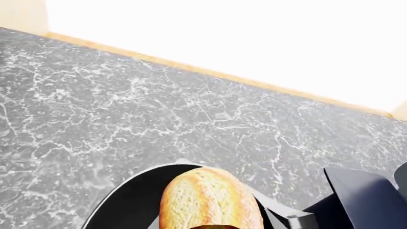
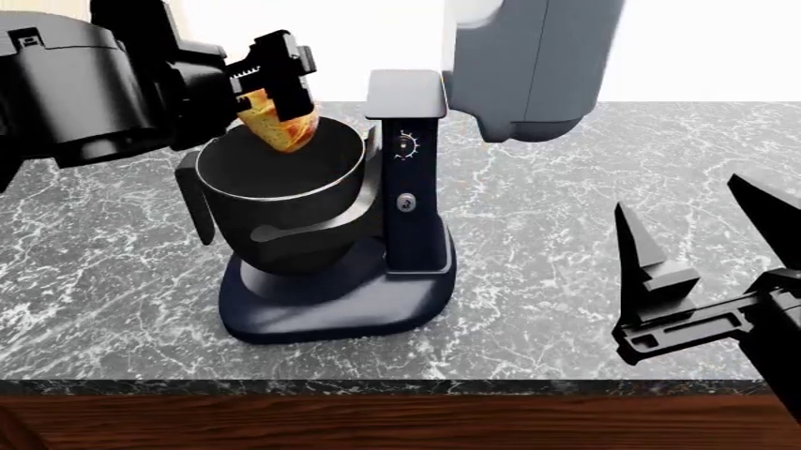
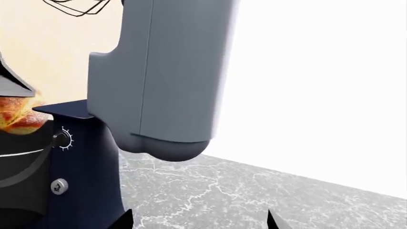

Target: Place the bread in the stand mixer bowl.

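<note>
My left gripper is shut on the bread, a small golden loaf with a reddish-brown underside, and holds it just above the far rim of the stand mixer bowl. The bowl is deep and dark, with a side handle, seated on the navy mixer. In the left wrist view the bread fills the lower middle over the bowl's dark inside. My right gripper is open and empty at the right, above the counter. In the right wrist view its fingertips frame bare counter; the bread shows at the edge.
The mixer's grey head is tilted up behind the navy column. The grey marble counter runs under both arms, with its front edge close to me and a pale wall behind.
</note>
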